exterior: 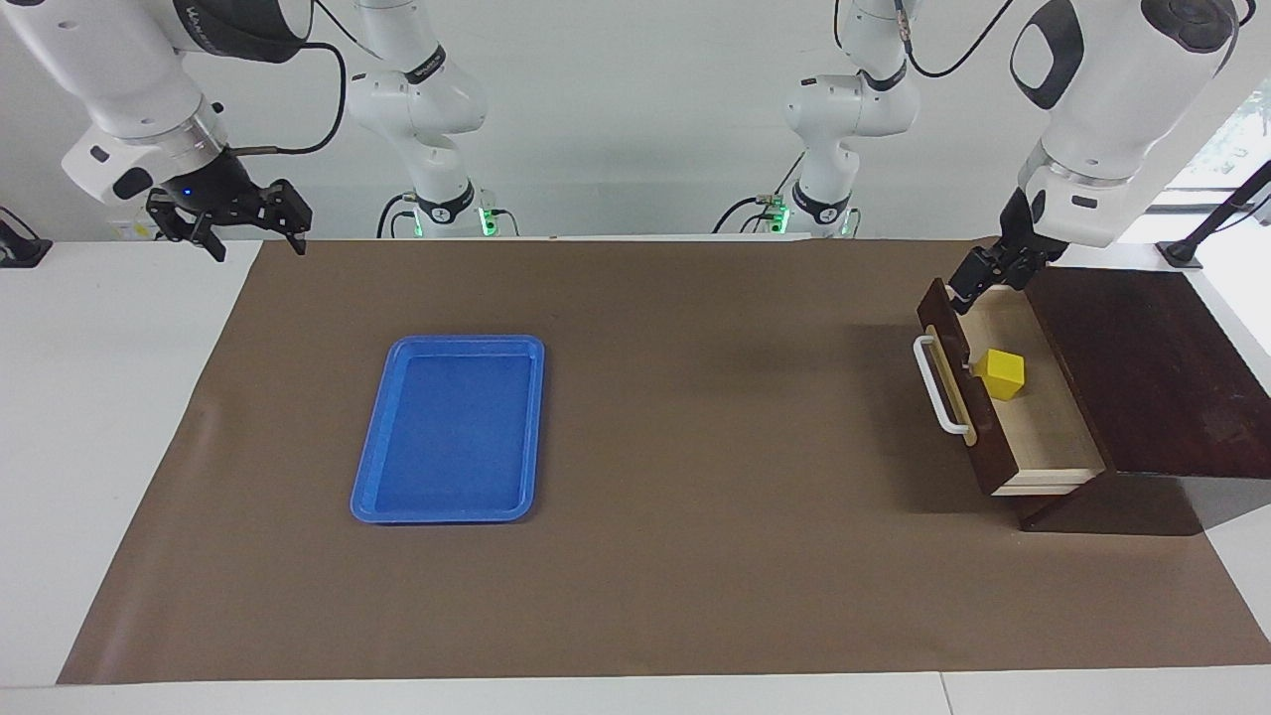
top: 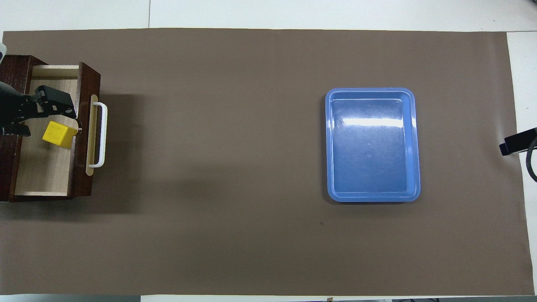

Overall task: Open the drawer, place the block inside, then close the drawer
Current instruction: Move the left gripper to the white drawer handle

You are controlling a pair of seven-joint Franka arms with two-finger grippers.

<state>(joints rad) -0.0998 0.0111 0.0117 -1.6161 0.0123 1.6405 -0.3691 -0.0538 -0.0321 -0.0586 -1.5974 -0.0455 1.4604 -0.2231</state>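
Observation:
The dark brown box (exterior: 1152, 367) stands at the left arm's end of the table. Its drawer (exterior: 1043, 427) is pulled out, its white bar handle (exterior: 938, 387) toward the table's middle. The yellow block (exterior: 1000, 373) lies on the pale drawer floor, close to the front panel. My left gripper (exterior: 978, 273) hangs over the open drawer above the block, apart from it. The overhead view shows the drawer (top: 42, 167), handle (top: 100, 134), block (top: 58, 134) and left gripper (top: 56, 105). My right gripper (exterior: 248, 233) is open and empty, waiting above the right arm's end of the table.
A flat blue tray (exterior: 447, 427) lies empty on the brown mat toward the right arm's end, also in the overhead view (top: 371, 147). The brown mat (exterior: 715, 447) covers most of the white table.

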